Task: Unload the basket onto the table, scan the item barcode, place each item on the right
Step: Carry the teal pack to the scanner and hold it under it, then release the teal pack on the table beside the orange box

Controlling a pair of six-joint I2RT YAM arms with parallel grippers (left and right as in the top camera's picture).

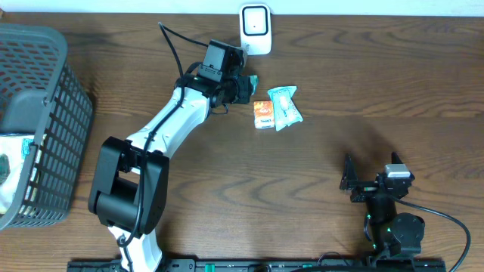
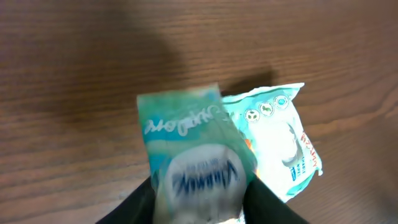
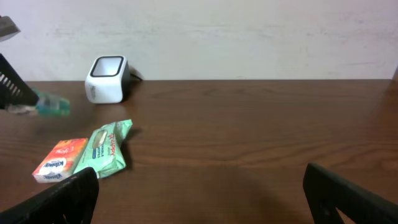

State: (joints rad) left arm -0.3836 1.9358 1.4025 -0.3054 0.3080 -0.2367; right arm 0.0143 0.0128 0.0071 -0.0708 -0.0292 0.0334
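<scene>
The right arm sits folded low at the near edge, its right gripper (image 1: pixel 350 181) spread wide with nothing in it. The left arm reaches long across the wooden surface (image 1: pixel 393 91) towards the far side. Its left gripper (image 1: pixel 246 87) has dark fingers (image 2: pixel 134 205) on either side of a teal packet (image 2: pixel 193 155). The packet is blurred and its lower end is cut off, so I cannot tell whether it is truly clamped. Beyond lie a crinkly green-white pouch (image 1: pixel 286 108) touching a small orange pack (image 1: pixel 263 114). The boxy white scanner (image 1: pixel 255 29) stands farthest. A grey mesh basket (image 1: pixel 45 121) is cut off at the left.
</scene>
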